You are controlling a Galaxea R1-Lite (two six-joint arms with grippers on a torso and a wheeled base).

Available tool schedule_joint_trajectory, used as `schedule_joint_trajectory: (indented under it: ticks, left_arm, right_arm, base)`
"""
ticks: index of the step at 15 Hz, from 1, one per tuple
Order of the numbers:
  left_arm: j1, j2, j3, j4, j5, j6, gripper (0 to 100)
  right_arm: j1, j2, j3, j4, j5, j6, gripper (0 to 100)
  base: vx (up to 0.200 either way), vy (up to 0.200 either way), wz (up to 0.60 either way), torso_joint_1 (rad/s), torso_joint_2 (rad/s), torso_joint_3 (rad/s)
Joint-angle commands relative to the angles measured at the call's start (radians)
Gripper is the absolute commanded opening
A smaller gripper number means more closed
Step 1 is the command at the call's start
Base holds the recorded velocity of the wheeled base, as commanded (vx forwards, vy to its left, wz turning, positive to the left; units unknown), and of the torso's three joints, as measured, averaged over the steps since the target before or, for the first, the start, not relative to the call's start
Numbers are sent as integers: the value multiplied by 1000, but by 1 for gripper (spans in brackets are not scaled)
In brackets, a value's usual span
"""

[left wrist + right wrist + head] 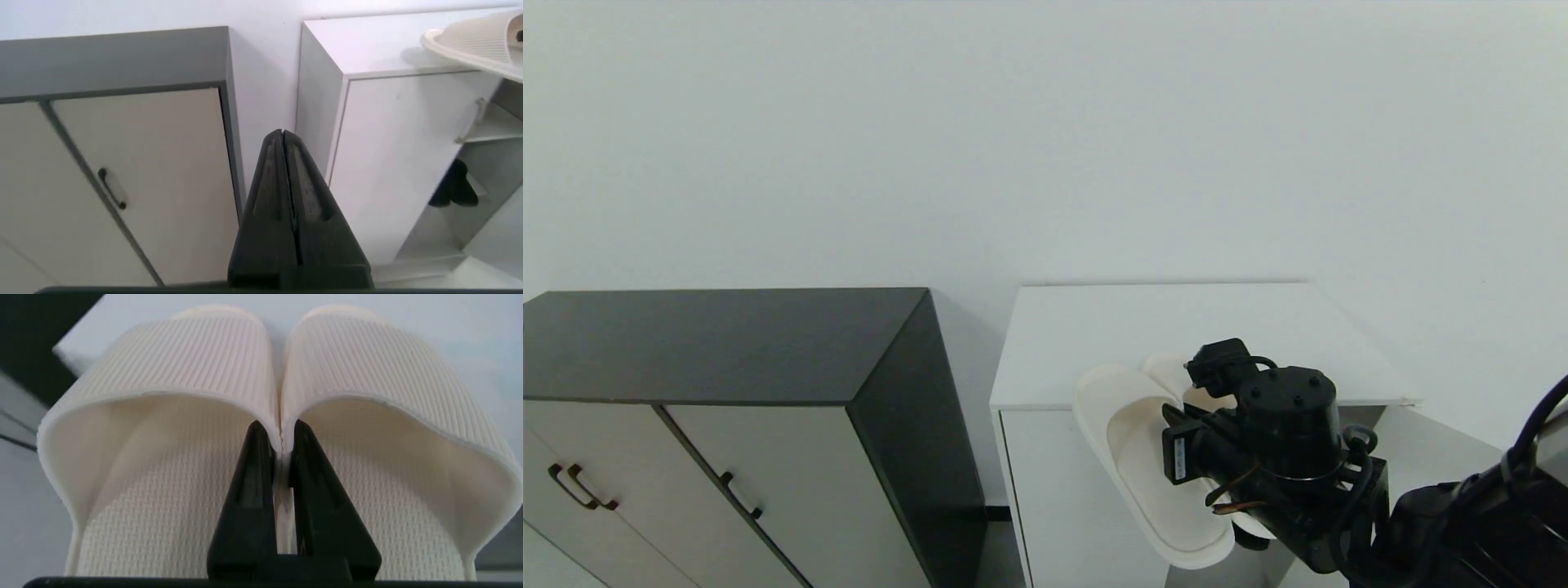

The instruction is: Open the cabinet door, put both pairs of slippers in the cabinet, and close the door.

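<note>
My right gripper [1192, 418] is shut on a pair of cream slippers [1137, 441], held in the air in front of the white cabinet's [1176, 327] top front edge. In the right wrist view the fingers [245, 482] pinch the two inner rims of the slippers [163, 392] together, toes pointing away. The left gripper [282, 139] is shut with nothing in it, hanging before the gap between the two cabinets. From there the white cabinet [392, 155] shows an open compartment with a shelf [500, 131] beside its closed panel. The slippers' [482, 37] soles show above that.
A dark-topped cabinet [727, 343] with three pale closed doors and dark handles [739, 494] stands to the left of the white one. A dark pair of shoes [453, 184] sits low inside the open compartment. A plain white wall runs behind both.
</note>
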Motion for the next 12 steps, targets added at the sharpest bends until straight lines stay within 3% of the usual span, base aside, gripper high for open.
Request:
schedule_joint_trajectory:
  ticks: [1, 4, 12]
  left_arm:
    - [0, 1, 0, 0, 0, 0, 0]
    - [0, 1, 0, 0, 0, 0, 0]
    - [0, 1, 0, 0, 0, -2, 0]
  right_arm:
    - [0, 6, 3, -1, -1, 0, 0]
    - [0, 8, 3, -1, -1, 0, 0]
    - [0, 11, 6, -1, -1, 0, 0]
  base:
    - [-200, 0, 0, -2, 7, 7]
    - [-200, 0, 0, 2, 2, 5]
    - [0, 0, 0, 0, 0, 0]
